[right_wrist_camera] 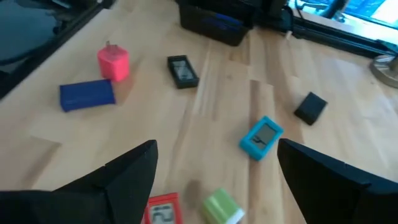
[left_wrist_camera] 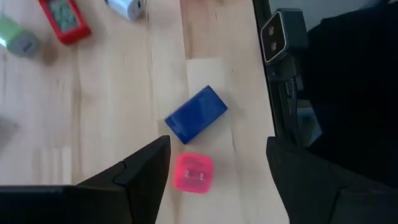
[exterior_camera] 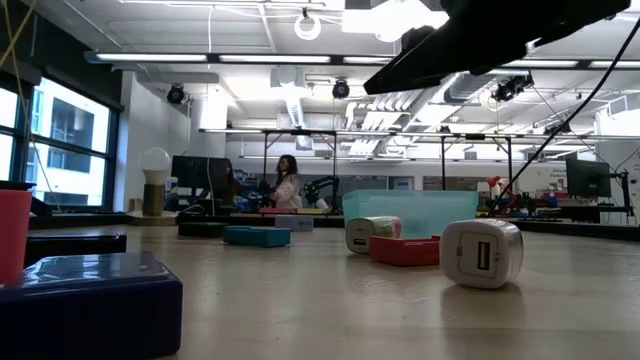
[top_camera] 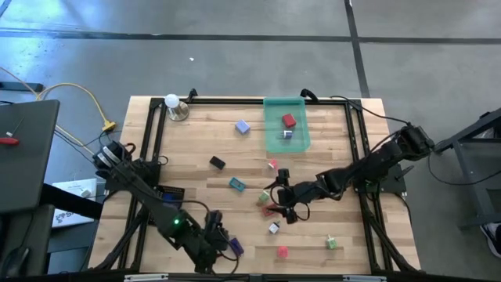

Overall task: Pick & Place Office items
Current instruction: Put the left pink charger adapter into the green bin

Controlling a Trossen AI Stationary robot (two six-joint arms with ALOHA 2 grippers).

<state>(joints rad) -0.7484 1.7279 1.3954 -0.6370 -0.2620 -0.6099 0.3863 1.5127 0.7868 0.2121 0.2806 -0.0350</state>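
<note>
Office items scattered on worktop point(top_camera: 344, 157). Landmark: green tray point(top_camera: 286, 145); holds red block point(top_camera: 289, 121) and white piece point(top_camera: 286, 134). Right pincer point(top_camera: 282, 205) below tray, fingers apart, empty, over red/green pcs. Left pincer point(left_wrist_camera: 214, 180) near front edge, fingers apart, above pink block point(left_wrist_camera: 193, 173), blue block point(left_wrist_camera: 195, 114) just beside.

The wooden table point(top_camera: 196, 141) carries a scatter of small pieces. At its far edge a translucent green tray point(top_camera: 286, 135) holds a red block point(top_camera: 289, 121) and a small white piece point(top_camera: 286, 134). A white ball on a metal base point(top_camera: 174, 106) stands at the far left corner. A purple block point(top_camera: 243, 126) lies left of the tray, with a black block point(top_camera: 217, 163) and a teal piece point(top_camera: 237, 184) nearer the middle.

The right gripper point(top_camera: 280, 205) hovers over the centre, jaws apart, beside a white cube point(top_camera: 274, 228). A red piece point(top_camera: 282, 252) and a green piece point(top_camera: 332, 244) lie near the front edge. The left gripper point(top_camera: 221, 244) sits at the front edge, jaws apart, by a blue block point(top_camera: 236, 247).
</note>
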